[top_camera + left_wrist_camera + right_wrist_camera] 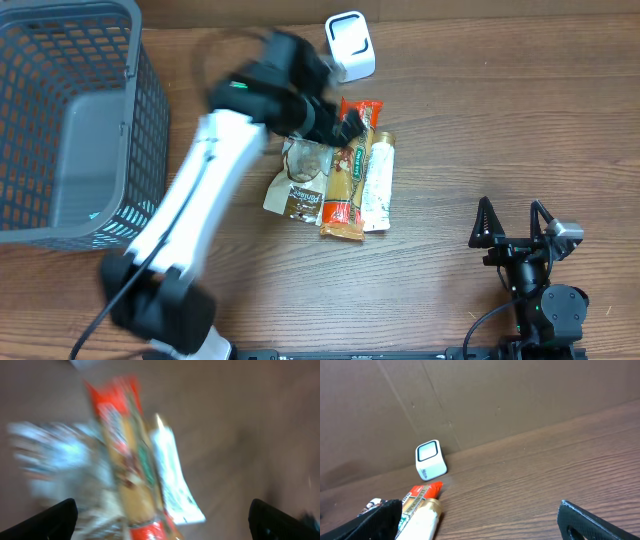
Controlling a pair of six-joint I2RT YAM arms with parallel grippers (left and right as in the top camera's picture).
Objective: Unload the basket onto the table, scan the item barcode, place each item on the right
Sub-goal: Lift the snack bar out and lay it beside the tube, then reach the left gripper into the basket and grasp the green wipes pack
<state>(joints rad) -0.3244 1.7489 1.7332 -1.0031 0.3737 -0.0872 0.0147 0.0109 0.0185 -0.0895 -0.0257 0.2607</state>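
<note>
The left hand (335,118) is hovering, blurred, over the far end of the pile, fingers (55,517) spread wide and gripping nothing. Beneath it the spaghetti packet (345,185) is lying flat on the bench (480,110), with a white packet (378,180) touching one side and a crinkled pouch (300,182) touching the other. The white barcode scanner (350,45) is sitting just beyond them, and the grey basket (150,110) is standing far left. The right hand (513,222) is resting well apart, released and empty.

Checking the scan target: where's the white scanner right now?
Overhead view: the white scanner stands at the far edge of the table, about centre, just past the red end of the pasta packet, right of the grey basket.
</note>
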